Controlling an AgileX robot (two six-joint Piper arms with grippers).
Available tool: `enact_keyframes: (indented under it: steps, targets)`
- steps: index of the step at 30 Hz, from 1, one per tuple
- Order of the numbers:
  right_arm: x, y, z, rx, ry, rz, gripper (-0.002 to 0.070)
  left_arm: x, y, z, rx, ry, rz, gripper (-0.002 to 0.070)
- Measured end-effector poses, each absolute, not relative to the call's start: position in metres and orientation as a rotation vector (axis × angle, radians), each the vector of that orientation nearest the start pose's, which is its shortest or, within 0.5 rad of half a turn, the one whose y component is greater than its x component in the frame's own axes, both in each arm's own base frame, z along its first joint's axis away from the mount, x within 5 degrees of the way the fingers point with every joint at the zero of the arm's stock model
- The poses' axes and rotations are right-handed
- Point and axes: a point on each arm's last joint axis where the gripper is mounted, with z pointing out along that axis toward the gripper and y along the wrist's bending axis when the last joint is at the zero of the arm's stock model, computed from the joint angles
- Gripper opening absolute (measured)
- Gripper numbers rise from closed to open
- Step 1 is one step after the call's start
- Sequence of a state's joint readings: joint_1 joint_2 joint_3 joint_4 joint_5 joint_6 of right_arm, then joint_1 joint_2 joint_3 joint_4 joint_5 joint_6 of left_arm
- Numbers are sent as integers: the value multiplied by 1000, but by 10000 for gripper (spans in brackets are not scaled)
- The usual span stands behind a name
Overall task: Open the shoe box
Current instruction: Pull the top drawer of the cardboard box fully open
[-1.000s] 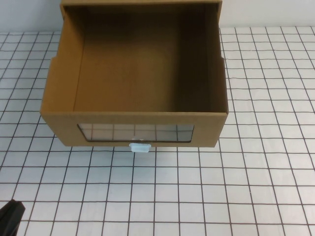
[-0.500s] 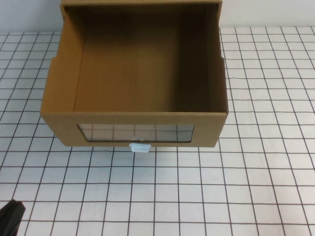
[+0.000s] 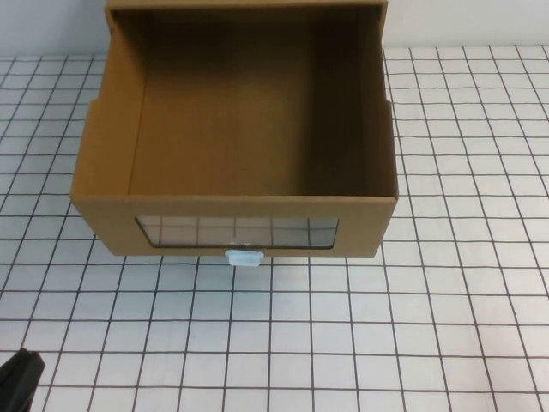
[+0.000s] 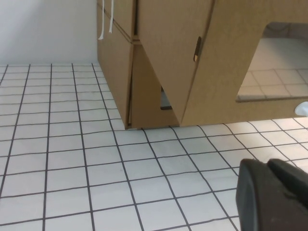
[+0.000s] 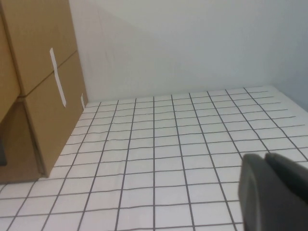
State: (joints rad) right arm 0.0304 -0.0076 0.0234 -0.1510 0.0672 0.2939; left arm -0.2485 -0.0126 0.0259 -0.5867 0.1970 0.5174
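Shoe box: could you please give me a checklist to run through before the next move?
1. The shoe box stands open, its inside visible from above: ok.
2. Nothing shows inside the box: ok.
3. The white tab under the front window is free, nothing touching it: ok.
4. The left tool is apart from the box, at the near left corner of the table: ok.
5. The right tool is off to the box's right side, apart from it, shut and empty: ok.
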Motion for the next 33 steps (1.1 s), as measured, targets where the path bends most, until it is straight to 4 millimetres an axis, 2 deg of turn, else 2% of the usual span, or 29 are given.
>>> enact_keyframes:
  steps: [9, 20, 33]
  targets:
    - [57, 1, 197, 95, 1593, 132, -13, 52, -23, 190, 239, 1654, -324, -2]
    - [53, 5, 174, -33, 1846, 70, -13, 52, -23, 190, 239, 1654, -324, -2]
    - [53, 5, 174, -29, 1855, 85, -13, 52, -23, 190, 239, 1654, -324, -2]
